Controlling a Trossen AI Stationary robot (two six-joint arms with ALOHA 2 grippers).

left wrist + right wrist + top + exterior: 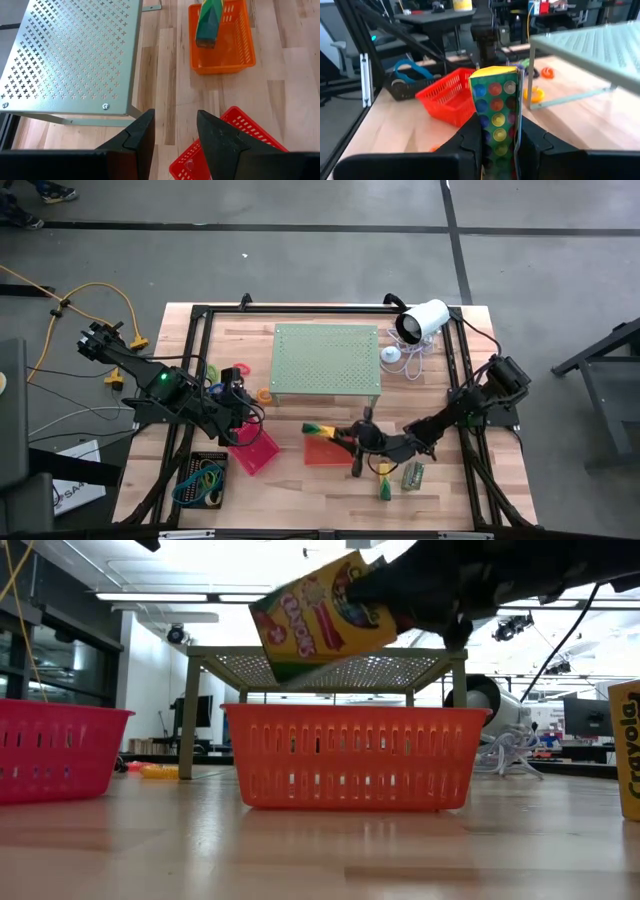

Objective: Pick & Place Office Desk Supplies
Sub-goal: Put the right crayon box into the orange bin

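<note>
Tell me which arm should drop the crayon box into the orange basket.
Right. The right gripper is shut on the crayon box, held tilted just above the orange basket. The left gripper is open, empty, over by the red basket.

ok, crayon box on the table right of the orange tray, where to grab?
Pinch the loose crayon box across its broad faces, mid-length, from straight above: it seems to stand on a narrow edge, thin side up. The right gripper, nearest, is shut on the other crayon box.

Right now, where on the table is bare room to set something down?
Bare wood lies along the near edge between the black tray and the crayon packs, and behind the perforated stand. Crowded: between stand and orange tray, where the right gripper works.
</note>
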